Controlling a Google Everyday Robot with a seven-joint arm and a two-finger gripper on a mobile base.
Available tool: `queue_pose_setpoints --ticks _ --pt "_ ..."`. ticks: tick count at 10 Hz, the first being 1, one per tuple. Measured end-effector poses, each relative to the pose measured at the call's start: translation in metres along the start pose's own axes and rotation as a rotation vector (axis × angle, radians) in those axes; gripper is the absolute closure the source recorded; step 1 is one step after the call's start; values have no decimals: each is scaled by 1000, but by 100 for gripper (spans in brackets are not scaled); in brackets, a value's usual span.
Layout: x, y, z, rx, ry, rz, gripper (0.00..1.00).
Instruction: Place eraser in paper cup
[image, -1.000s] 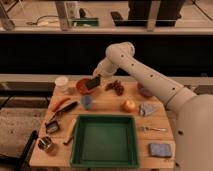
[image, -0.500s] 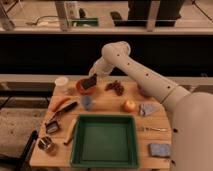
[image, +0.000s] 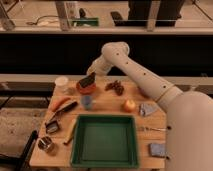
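Observation:
My gripper hangs at the back left of the wooden table, just above the red bowl. It is shut on the eraser, a flat black block held tilted in the air. The paper cup, small and white, stands upright near the table's back left corner, a short way left of the gripper and the eraser. The arm reaches in from the right.
A small blue cup stands in front of the bowl. A green tray fills the front middle. A metal cup, a black-and-white boxy item and an orange tool lie left. A yellow fruit and a blue sponge lie right.
The gripper has moved a little to the left with the eraser, closer to the paper cup. Nothing on the table has moved.

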Motion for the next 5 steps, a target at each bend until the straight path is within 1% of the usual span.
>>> queue_pose_setpoints --ticks 2,5 --pt "-3 -13 8 21 -14 -30 100" --pt "-21 -36 24 40 -35 -97 100"
